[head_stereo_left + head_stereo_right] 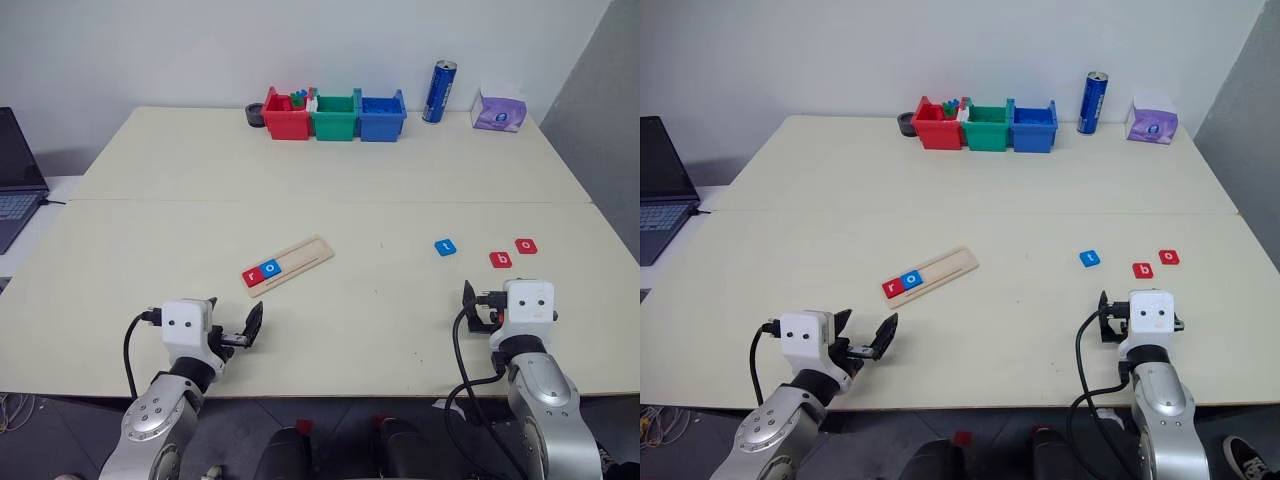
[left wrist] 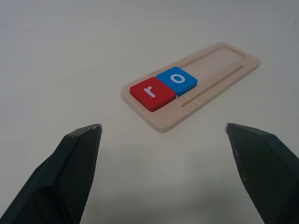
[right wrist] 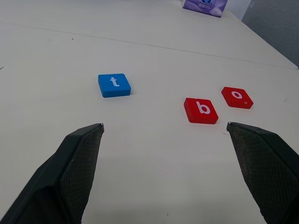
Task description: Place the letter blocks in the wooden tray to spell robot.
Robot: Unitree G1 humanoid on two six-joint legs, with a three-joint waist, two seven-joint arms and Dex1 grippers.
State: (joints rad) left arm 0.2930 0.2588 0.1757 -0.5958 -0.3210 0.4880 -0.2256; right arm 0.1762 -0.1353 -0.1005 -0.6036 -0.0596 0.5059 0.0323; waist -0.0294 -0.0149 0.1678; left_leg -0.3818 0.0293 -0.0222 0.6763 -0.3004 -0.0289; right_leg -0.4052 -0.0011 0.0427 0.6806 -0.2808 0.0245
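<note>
Our wooden tray [image 1: 290, 264] holds the red r [image 2: 152, 92] and blue o [image 2: 176, 80]. Next we'd probably bring the right end effector [image 3: 163, 135], spread wide, squarely over the red b [image 3: 201, 110] on the desk [image 1: 350, 170].

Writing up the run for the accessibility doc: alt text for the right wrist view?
Three small flat square letter tiles lie apart on a pale table: a blue t tile, a red b tile and a red o tile just beyond it. The open right gripper has its two black fingers rising in the foreground, holding nothing. A purple tissue box sits at the far edge.
</note>
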